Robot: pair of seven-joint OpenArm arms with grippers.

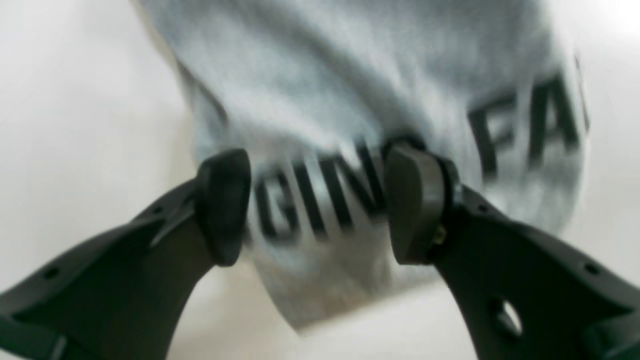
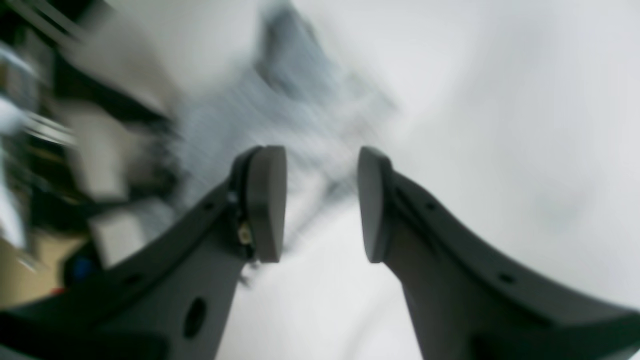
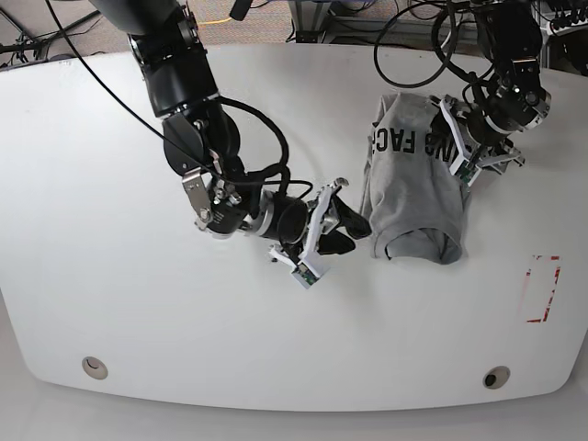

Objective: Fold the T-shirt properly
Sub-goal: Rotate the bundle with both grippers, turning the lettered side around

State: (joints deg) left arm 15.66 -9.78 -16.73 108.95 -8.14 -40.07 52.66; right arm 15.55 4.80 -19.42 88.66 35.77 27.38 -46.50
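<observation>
So the heather-grey cotton T-shirt with black block lettering sits folded into a narrow bundle on the white tabletop, over toward my left arm's side, collar end nearest the front edge. My left end effector is right over the printed end of it, pads spread wide with lettering showing between them, nothing pinched. My right end effector hangs just beside the shirt's other long edge, pads apart too, holding nothing. Wrist views are pretty blurry. There's a red-outlined rectangle mark on the tabletop, well apart from the shirt.
</observation>
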